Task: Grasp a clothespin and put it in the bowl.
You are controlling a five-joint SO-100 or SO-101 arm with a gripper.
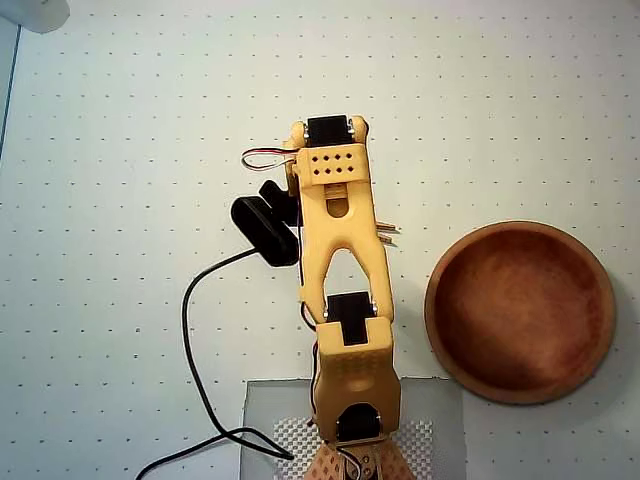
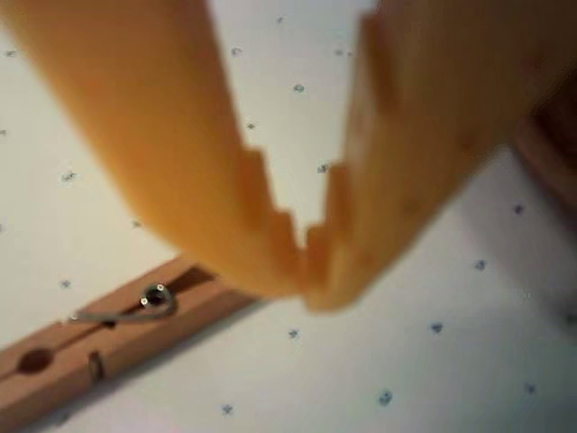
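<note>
One clothespin (image 2: 108,338) (under closed fingers (image 2: 270,234)), one bowl (image 1: 520,312)

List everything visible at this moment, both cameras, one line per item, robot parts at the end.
clothespin: one, light-tan wood with a metal spring, lying on the table at lower left of the wrist view, its near end hidden behind the fingers; in the overhead view only a sliver shows beside the arm.
bowl: one, reddish-brown wood, empty, right of the arm in the overhead view.
table: one, white with a grid of small dots.
mat: one, grey, under the arm's base at the bottom edge.
cable: one, black, looping from the wrist camera to the bottom edge.
wrist camera: one, black, on the arm's left side.
arm: one, yellow-orange.
gripper: one, yellow-orange, toothed fingertips together, nothing between them.
</note>
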